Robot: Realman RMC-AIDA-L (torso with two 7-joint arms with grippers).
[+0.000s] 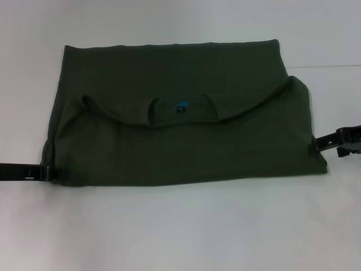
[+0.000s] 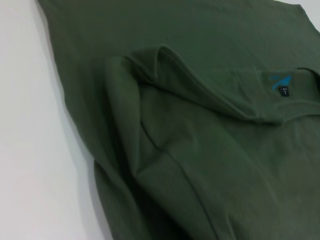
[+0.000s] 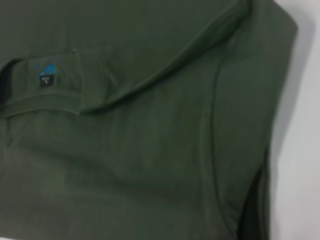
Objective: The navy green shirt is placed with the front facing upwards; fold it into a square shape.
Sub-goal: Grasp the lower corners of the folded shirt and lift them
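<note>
The navy green shirt (image 1: 169, 113) lies on the white table, folded across so its near half overlaps the far half. The folded edge curves across the middle, and the collar with its blue neck label (image 1: 180, 107) shows there. A blue print is visible inside the collar. My left gripper (image 1: 46, 172) sits low at the shirt's near left corner, touching the cloth edge. At the right edge of the shirt, just above its near right corner, is my right gripper (image 1: 320, 142). The left wrist view shows the shirt (image 2: 200, 125) with its folded layers and label (image 2: 281, 85). The right wrist view shows the shirt (image 3: 150, 140) and label (image 3: 46, 75).
The white table (image 1: 180, 226) surrounds the shirt on all sides, with a wide bare strip in front. A faint seam line (image 1: 327, 66) runs across the tabletop at the far right.
</note>
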